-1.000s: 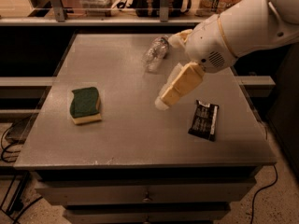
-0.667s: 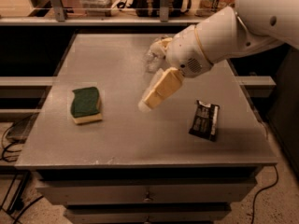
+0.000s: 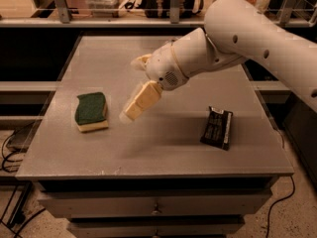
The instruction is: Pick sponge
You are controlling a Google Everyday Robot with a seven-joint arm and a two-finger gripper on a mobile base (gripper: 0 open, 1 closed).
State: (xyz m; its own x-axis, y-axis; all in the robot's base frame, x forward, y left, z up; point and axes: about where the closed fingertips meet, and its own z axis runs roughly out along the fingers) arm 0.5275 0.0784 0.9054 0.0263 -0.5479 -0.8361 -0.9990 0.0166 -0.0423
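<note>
**Pale yellow tool hangs near the sponge, with several ways to miss**

Pale yellow and blocky, the tool [image 3: 131,112] hangs above the table [image 3: 163,155] at the end of a thick white arm [image 3: 237,33] that reaches in from the upper right of the view. It slants down and to the left. From this angle I cannot tell how far open it is. Nothing shows in its grip.

The sponge [image 3: 91,111] lies flat on the table near the tool, on its left in the view and apart from it. Its dark green scouring side faces up, and pale foam shows along the near edge.

The main risk, as I judge it, is the slant. If the tool comes down tilted, it may catch one wavy edge and push the sponge along the smooth top instead of closing around it. The sponge lies towards the table's left edge, so a push that way could send it off. A soft sponge also squashes, so a shallow hold on the top layer could slip during lifting. Coming down too far would press the tool against the table.

A flat black snack wrapper [image 3: 217,128] lies well apart on the right, and I expect it to play no part.
</note>
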